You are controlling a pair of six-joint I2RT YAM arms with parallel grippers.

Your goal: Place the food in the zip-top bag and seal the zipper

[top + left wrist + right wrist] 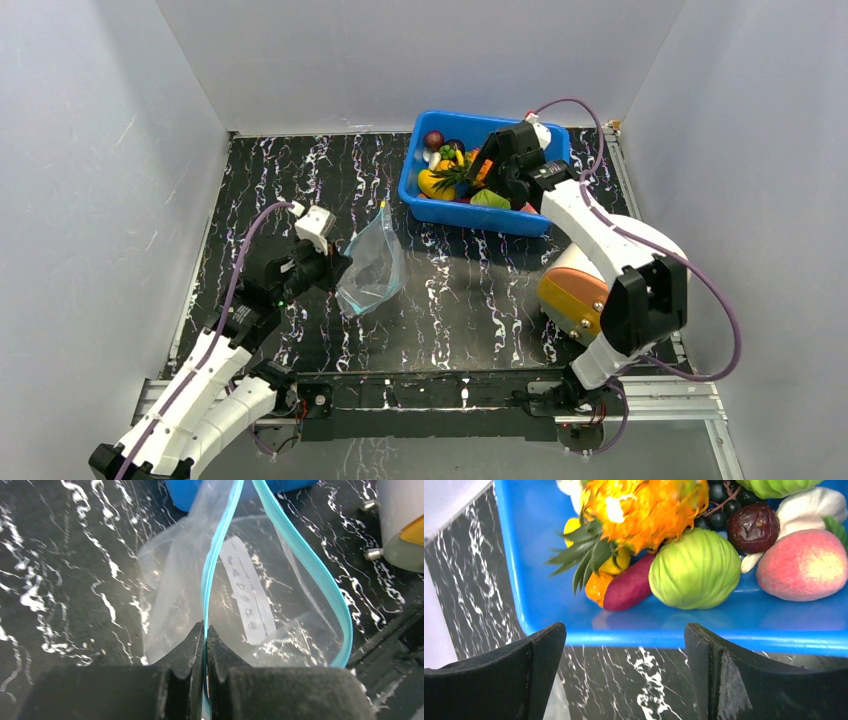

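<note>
The clear zip-top bag (372, 268) hangs upright left of centre, its mouth open in the left wrist view (250, 610). My left gripper (205, 630) is shut on one side of the teal zipper (216, 555); the other side (310, 560) bows away. The left gripper also shows in the top view (335, 268). The food lies in a blue bin (440, 210): a green cabbage (696, 570), a purple sweet potato (629, 587), a peach (804, 565), a leafy orange pineapple (639, 505) and a yellow banana (435, 185). My right gripper (624, 635) is open and empty above the bin's near wall (674, 622).
The bin stands at the back right of the black marbled table (470, 300). An orange, yellow and white rounded container stands on the table's right side. White walls close in the left, back and right. A metal rail (430, 395) runs along the near edge.
</note>
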